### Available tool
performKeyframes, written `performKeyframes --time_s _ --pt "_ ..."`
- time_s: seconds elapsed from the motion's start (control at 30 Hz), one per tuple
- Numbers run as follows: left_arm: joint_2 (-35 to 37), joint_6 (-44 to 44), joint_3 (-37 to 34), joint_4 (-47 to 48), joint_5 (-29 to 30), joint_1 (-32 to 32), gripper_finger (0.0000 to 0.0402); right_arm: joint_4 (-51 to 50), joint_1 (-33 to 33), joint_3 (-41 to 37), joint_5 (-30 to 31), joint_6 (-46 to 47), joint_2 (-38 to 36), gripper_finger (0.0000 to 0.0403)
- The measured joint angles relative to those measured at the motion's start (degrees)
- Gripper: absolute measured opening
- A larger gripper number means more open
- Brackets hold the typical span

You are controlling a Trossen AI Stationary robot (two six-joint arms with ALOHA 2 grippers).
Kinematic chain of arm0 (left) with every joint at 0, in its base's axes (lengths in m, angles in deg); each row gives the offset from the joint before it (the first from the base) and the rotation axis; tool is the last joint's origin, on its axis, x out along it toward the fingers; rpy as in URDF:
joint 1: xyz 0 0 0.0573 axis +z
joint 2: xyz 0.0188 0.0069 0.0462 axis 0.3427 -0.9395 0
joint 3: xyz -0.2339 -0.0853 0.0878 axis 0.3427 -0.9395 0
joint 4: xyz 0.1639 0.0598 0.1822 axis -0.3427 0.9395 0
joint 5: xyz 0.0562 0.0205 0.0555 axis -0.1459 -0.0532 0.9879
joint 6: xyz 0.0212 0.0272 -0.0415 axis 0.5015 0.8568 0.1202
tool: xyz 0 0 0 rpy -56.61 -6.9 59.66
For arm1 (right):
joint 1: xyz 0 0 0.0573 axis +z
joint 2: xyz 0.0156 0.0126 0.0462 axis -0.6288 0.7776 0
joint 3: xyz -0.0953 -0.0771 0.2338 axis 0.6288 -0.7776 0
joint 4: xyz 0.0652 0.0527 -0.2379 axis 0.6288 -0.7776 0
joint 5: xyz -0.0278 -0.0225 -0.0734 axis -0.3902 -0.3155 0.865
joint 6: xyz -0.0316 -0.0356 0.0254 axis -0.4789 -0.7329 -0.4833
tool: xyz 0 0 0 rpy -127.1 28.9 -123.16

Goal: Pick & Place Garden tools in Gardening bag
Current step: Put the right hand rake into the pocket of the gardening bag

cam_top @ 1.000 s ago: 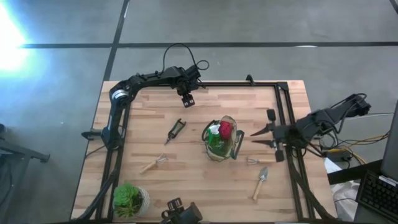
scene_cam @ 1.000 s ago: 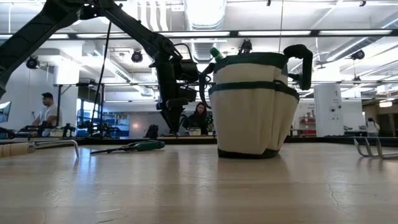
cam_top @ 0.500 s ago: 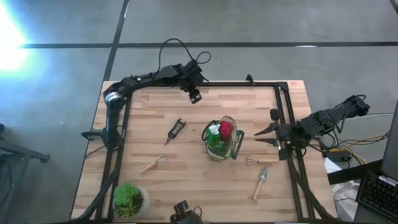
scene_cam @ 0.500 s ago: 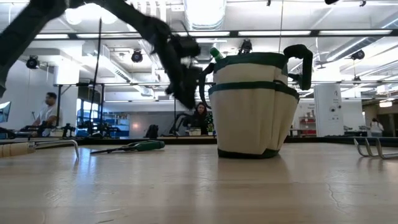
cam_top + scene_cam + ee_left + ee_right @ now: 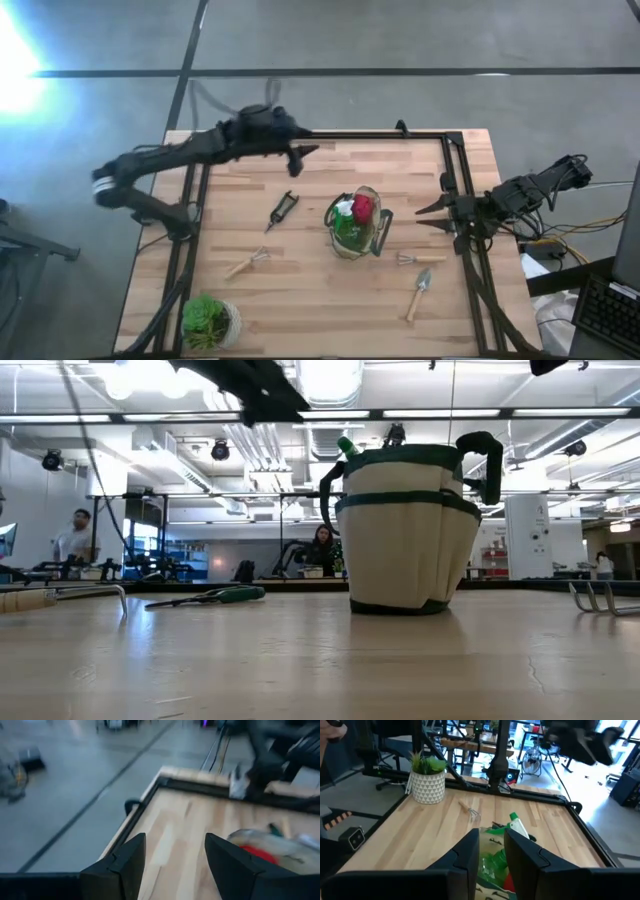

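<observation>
The dark left gripper [image 5: 303,152] hangs empty at the table's far edge, fingers apart. Black pruners [image 5: 283,209] lie nearer — likely the next pick. The round beige fabric bag [image 5: 357,224] stands mid-table; the right gripper [image 5: 428,216] waits just beyond — its fingers apart, empty.

You have a wooden table [image 5: 320,290] with a dark frame [image 5: 380,135] along its edges. At about seven o'clock on it sits a leafy plant [image 5: 203,318] in a pale patterned pot [image 5: 427,785]. Beyond the table, a person [image 5: 72,540] stands at nine o'clock in the room, another [image 5: 322,546] sits farther back.
</observation>
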Motion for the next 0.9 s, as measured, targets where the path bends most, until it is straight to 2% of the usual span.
performKeyframes --time_s 0.23,0.47,0.7,0.9 --pt "17.88 -2.97 -19.88 -16.58 -0.07 -2.03 0.0207 0.03 0.01 -0.30 -0.01 0.20 -0.12 0.0090" --pt "30.36 -5.28 -33.95 -22.40 -0.13 -2.16 0.0207 0.22 -0.01 -0.41 -0.01 1.47 -0.12 0.0075" --pt "36.85 -7.30 -45.52 -32.75 -0.22 -2.40 0.0207 0.05 -0.01 -2.30 0.01 4.59 -0.34 0.0070" --pt "37.27 -8.70 -52.43 -39.99 -0.30 -3.01 0.0207 -0.04 -0.03 -2.88 0.03 5.73 -0.34 0.0080"
